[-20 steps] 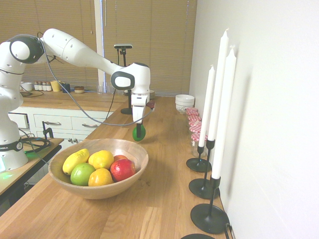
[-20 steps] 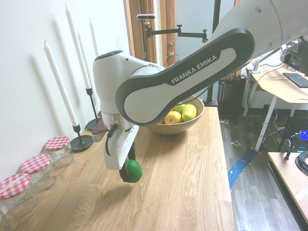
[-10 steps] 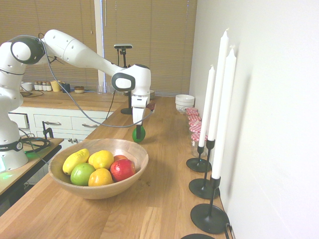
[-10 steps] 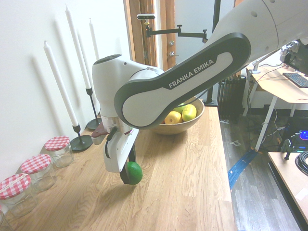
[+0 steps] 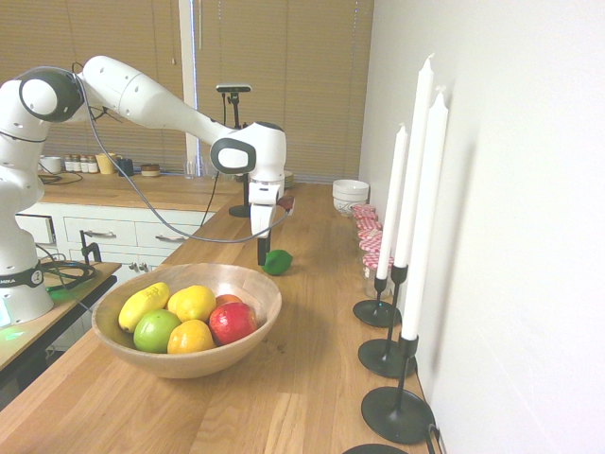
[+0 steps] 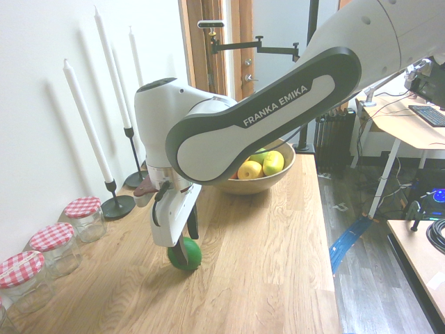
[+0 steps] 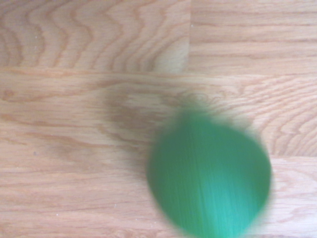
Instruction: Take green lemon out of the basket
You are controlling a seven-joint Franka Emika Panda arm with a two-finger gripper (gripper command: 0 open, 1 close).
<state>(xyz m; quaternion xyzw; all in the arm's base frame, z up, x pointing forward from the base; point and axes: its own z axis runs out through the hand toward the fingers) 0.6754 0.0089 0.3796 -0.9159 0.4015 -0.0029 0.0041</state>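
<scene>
The green lemon (image 5: pixel 277 262) lies on the wooden counter, outside the basket (image 5: pixel 267 305) and just beyond its far rim. In the second exterior view the green lemon (image 6: pixel 184 254) sits under my gripper (image 6: pixel 185 235). My gripper (image 5: pixel 262 253) hangs right beside the fruit, open and holding nothing. The wrist view shows the green lemon (image 7: pixel 210 178) as a blurred green blob on the wood. The basket (image 6: pixel 259 185) holds yellow lemons (image 5: pixel 192 303), a pale green apple (image 5: pixel 156 330) and a red fruit (image 5: pixel 232 323).
Tall white candles in black holders (image 5: pixel 399 413) line the wall. Jars with red checked lids (image 6: pixel 84 218) stand along the wall too, near the gripper. White bowls (image 5: pixel 351 195) sit at the counter's far end.
The gripper came down to the counter and let go of the green lemon. The fruit now rests on the wood beside the fingers, and it looks blurred in the wrist view.
</scene>
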